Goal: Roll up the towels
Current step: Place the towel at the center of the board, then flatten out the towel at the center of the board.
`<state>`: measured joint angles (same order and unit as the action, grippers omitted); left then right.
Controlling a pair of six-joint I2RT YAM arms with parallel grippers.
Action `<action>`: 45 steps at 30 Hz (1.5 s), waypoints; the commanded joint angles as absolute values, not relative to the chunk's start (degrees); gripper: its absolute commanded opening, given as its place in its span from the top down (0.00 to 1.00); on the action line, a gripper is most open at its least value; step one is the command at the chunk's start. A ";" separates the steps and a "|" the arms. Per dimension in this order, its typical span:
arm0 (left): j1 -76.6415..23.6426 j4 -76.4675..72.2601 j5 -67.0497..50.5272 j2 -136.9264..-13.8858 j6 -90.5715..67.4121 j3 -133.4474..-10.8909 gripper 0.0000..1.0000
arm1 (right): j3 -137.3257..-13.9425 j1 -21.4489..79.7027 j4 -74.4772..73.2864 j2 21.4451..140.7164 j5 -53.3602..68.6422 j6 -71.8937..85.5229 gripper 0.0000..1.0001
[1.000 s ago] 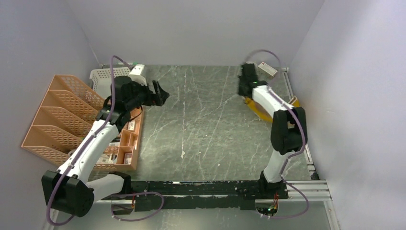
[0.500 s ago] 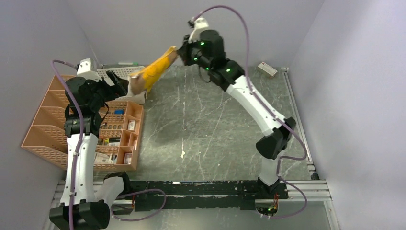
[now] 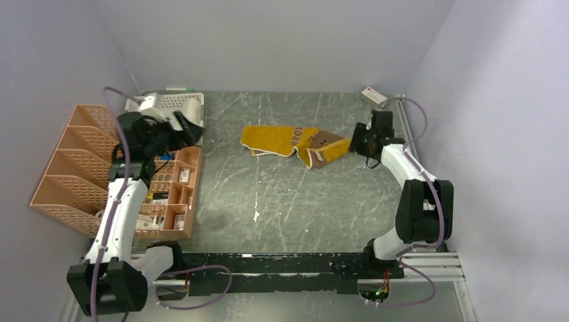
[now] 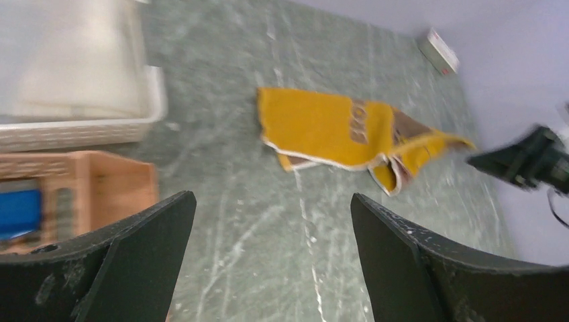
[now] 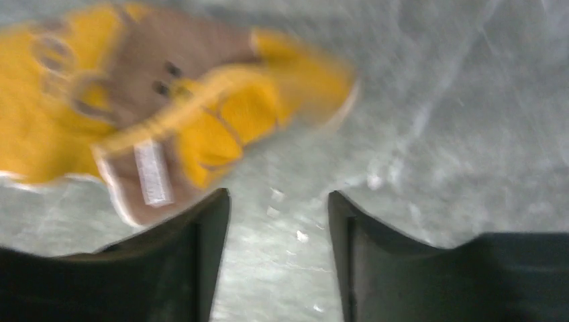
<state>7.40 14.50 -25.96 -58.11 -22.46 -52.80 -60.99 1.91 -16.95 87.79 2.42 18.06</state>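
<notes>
A mustard-yellow towel (image 3: 282, 139) with brown markings lies crumpled and partly spread on the grey table's far middle. It also shows in the left wrist view (image 4: 322, 127) and, blurred, in the right wrist view (image 5: 60, 127). My right gripper (image 3: 357, 142) sits low at the towel's right end. Its jaws (image 5: 278, 198) stand apart over bare table, with nothing between them. My left gripper (image 3: 189, 127) hovers by the white basket, wide open and empty (image 4: 272, 198). An off-white towel cannot be made out; only something pale and blurred lies in the basket.
A white basket (image 3: 176, 102) stands at the back left, with an orange file rack (image 3: 74, 168) and an orange compartment tray (image 3: 180, 191) in front of it. A small white-and-red box (image 3: 374, 96) lies at the back right corner. Walls close in on three sides.
The right gripper swung the yellow towel up toward the back left, then brought it down and let go; the towel now lies on the table. The left arm drew back to the basket.
</notes>
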 commanded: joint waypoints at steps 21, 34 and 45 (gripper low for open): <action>-21.18 0.53 1.59 -95.65 -23.32 -58.55 0.06 | -60.45 24.04 -9.59 95.68 -4.10 10.15 0.26; -20.85 -11.18 5.23 -109.35 -28.58 -64.60 0.14 | -64.16 24.41 -8.54 102.85 -7.88 6.60 0.43; -18.03 -13.00 3.30 -116.75 -28.90 -70.93 0.22 | -69.48 24.37 -8.59 110.12 -10.41 4.33 0.53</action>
